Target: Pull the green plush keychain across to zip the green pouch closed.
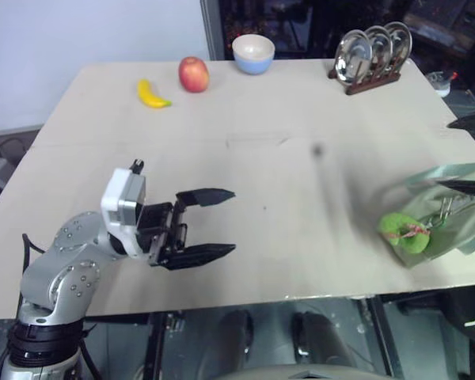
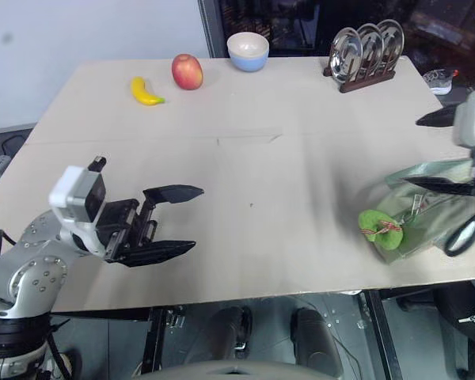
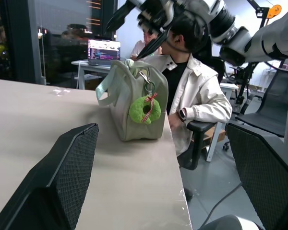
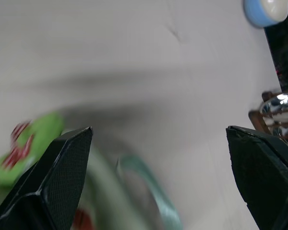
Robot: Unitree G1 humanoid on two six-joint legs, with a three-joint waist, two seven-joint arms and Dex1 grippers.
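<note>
Claws first: the left claw [image 1: 208, 223] hangs over the near tabletop [image 1: 285, 158], fingers spread wide and empty, aimed across at the pouch [image 3: 134, 103]. That pouch sits at the right edge — little margin there — with the keychain [image 1: 405, 231] dangling off its near end. Above it the right claw [image 2: 443, 150] gapes, holding nothing. Bare tabletop lies between the two; banana [image 1: 152, 94], apple [image 1: 193, 74] and bowl [image 1: 253, 53] stand far back.

Three plates [image 1: 370, 51], one banana [image 1: 151, 94], one apple [image 1: 193, 74]

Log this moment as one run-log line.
left gripper: open, empty, over the table | right gripper: open, empty, above green pouch | green plush keychain: hanging at pouch end, ungrasped
</note>
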